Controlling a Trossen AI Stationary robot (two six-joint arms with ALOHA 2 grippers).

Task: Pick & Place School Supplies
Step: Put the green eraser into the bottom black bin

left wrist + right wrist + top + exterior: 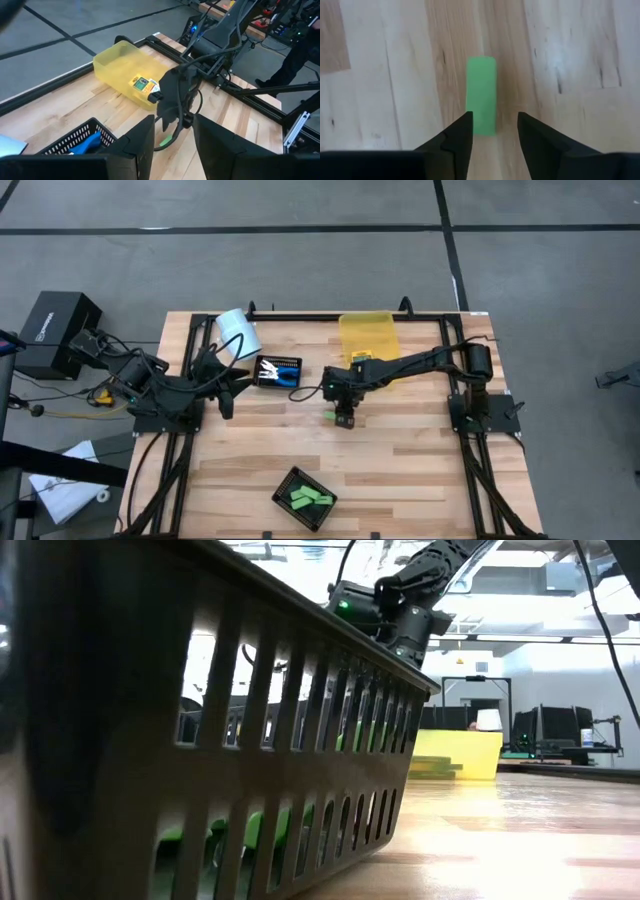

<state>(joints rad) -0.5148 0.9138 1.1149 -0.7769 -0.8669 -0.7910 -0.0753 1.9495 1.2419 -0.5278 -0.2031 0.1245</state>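
Note:
A light-green oblong piece (481, 95) lies flat on the wooden table, and also shows in the high view (329, 416). My right gripper (494, 131) is open just above the piece's near end, one finger on each side; it also shows in the high view (345, 418). My left gripper (172, 142) is open and empty at the table's left, also seen in the high view (226, 392). Blue-handled pliers (284, 374) lie in a black tray (278, 361). More green pieces (309, 500) lie in a second black tray (292, 482). A yellow pack (142, 84) lies in the yellow bin (117, 62).
A pale white-blue cylinder (238, 333) lies at the far left of the table. The yellow bin (368, 330) stands at the far edge. In the low view, the near black tray (250, 740) fills the left side. Bare wood lies between the trays and to the right.

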